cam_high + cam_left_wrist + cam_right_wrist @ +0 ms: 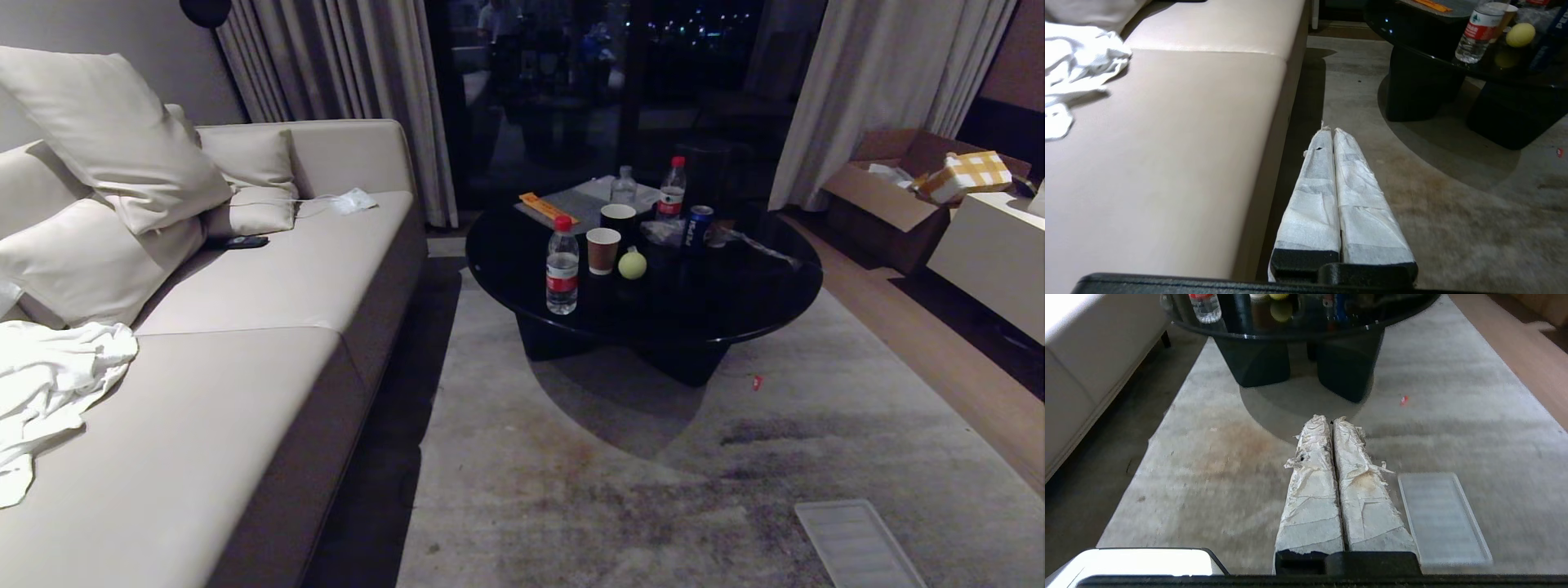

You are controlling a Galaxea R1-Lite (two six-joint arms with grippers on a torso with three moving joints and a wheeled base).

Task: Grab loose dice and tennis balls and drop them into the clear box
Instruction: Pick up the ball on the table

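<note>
One fuzzy yellow-green tennis ball (632,264) sits on the round black table (759,302), beside a brown paper cup (603,250); the left wrist view shows the ball (1520,34) too. A tiny red thing (757,381) lies on the carpet right of the table base, too small to tell whether it is one of the dice. The clear box lies on the carpet near right. My left gripper (1329,130) hangs shut and empty beside the sofa front. My right gripper (1331,418) hangs shut and empty over the carpet. Neither arm shows in the head view.
A beige sofa (269,327) with cushions and a white cloth (49,384) fills the left. Water bottles (562,265), cups and a blue can (698,226) crowd the table. The flat ribbed clear box (857,543) lies on the carpet near right. Cardboard boxes (898,192) stand far right.
</note>
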